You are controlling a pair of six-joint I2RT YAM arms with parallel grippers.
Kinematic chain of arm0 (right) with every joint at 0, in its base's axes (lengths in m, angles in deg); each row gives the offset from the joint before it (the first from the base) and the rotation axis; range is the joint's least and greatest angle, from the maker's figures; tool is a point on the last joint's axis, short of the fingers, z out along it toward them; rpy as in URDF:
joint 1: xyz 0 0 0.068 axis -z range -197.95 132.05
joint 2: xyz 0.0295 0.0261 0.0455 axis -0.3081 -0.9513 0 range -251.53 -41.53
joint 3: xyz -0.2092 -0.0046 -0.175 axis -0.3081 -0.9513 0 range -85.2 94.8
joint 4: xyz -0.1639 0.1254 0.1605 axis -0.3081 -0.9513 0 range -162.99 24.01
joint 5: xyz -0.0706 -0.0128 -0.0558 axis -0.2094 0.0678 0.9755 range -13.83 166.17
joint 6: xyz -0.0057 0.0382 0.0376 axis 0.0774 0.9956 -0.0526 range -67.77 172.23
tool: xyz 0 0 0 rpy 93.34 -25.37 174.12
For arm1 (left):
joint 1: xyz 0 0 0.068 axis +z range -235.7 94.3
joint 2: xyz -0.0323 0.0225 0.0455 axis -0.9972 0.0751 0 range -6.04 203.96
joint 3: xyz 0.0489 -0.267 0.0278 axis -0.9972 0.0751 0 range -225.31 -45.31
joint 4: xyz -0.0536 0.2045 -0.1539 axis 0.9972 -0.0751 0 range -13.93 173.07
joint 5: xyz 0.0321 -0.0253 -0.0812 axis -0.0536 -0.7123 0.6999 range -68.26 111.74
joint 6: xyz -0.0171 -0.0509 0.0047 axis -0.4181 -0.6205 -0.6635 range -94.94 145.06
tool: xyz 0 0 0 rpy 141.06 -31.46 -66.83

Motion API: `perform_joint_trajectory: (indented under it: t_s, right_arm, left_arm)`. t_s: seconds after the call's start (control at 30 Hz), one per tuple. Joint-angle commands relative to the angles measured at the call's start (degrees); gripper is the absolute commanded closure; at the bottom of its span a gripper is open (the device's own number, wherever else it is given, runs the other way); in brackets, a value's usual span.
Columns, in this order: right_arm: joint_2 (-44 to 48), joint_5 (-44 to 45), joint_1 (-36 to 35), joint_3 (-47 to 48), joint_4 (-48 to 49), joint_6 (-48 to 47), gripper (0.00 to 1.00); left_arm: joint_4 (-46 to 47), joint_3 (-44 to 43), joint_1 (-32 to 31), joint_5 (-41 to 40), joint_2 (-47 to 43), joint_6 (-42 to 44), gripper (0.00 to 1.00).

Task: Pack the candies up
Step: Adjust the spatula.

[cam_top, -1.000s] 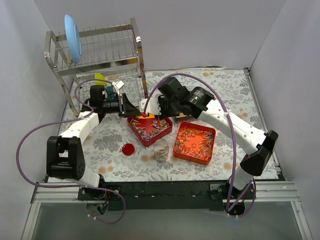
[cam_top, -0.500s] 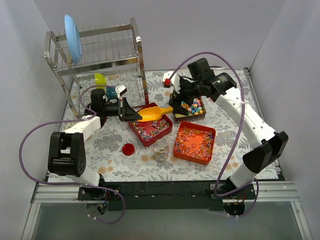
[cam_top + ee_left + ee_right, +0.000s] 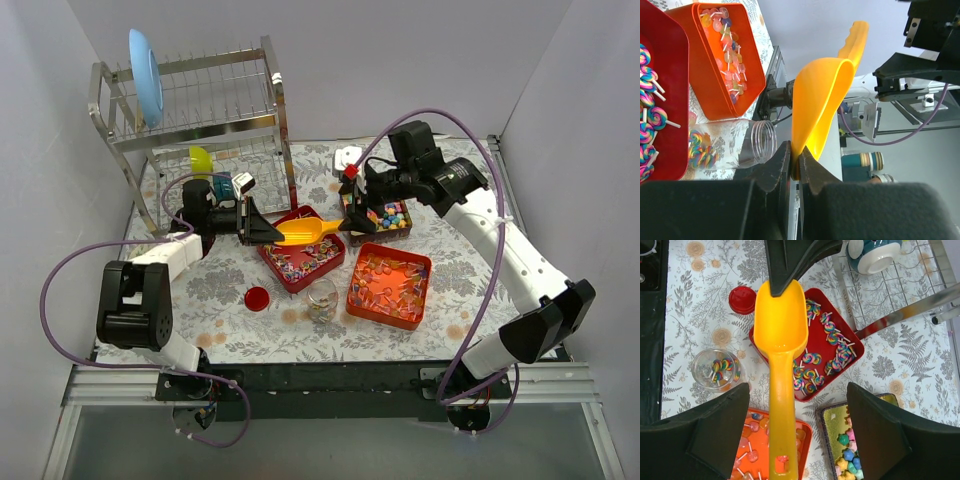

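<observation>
My left gripper [image 3: 262,231] [image 3: 796,167] is shut on the bowl rim of a yellow scoop [image 3: 306,231] [image 3: 822,100] [image 3: 781,335], held level above the red tray [image 3: 272,255] of striped candies [image 3: 812,360]. The scoop's handle points toward my right gripper [image 3: 350,212] [image 3: 799,437]. That gripper is open, its fingers [image 3: 715,432] wide on either side of the handle and clear of it. Reddish clear-wrapped candies [image 3: 390,282] fill an orange tray [image 3: 355,300]. Pastel candies [image 3: 388,215] lie in a dark tray [image 3: 840,415]. A clear jar [image 3: 322,298] [image 3: 716,369] holds a few striped ones.
A round red lid [image 3: 257,297] [image 3: 741,299] lies on the patterned cloth, left of the jar. A metal dish rack [image 3: 200,110] with a blue plate [image 3: 145,62] and a teal mug [image 3: 872,252] stands at the back left.
One second ago my right gripper was beside the left one over the red tray. It has opened and turned, leaving the scoop in my left gripper.
</observation>
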Motion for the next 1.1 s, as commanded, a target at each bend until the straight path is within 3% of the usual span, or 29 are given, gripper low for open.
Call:
perform_joint_trajectory:
  t_s: [0.0, 0.33, 0.63, 0.87, 0.9, 1.07]
  right_arm:
    - [-0.4, -2.2, -1.3, -1.9, 0.4, -2.7, 0.18]
    - [-0.3, 2.4, -2.8, -6.5, 3.4, -4.2, 0.33]
    - [-2.1, 2.3, -2.8, -5.1, 2.9, -3.5, 0.57]
    - [-2.9, 3.3, -3.3, -6.3, 2.8, -4.2, 0.56]
    - [-3.1, 3.4, -3.3, -6.4, 2.6, -4.2, 0.67]
    - [-2.4, 5.2, -3.1, -5.9, 3.5, -2.7, 0.91]
  left_arm:
    - [2.2, -0.1, 0.6, 1.2, 0.4, -1.9, 1.00]
    - [2.1, 0.2, 0.8, 1.5, 0.3, -2.2, 1.00]
    - [2.0, 0.5, 0.7, 1.4, 0.4, -2.2, 1.00]
    - [2.3, 0.3, 0.8, 1.5, 0.9, -2.5, 1.00]
    - [2.4, 0.3, 0.8, 1.5, 0.9, -2.5, 1.00]
    - [1.4, 0.3, 1.2, -0.3, 1.3, -1.9, 1.00]
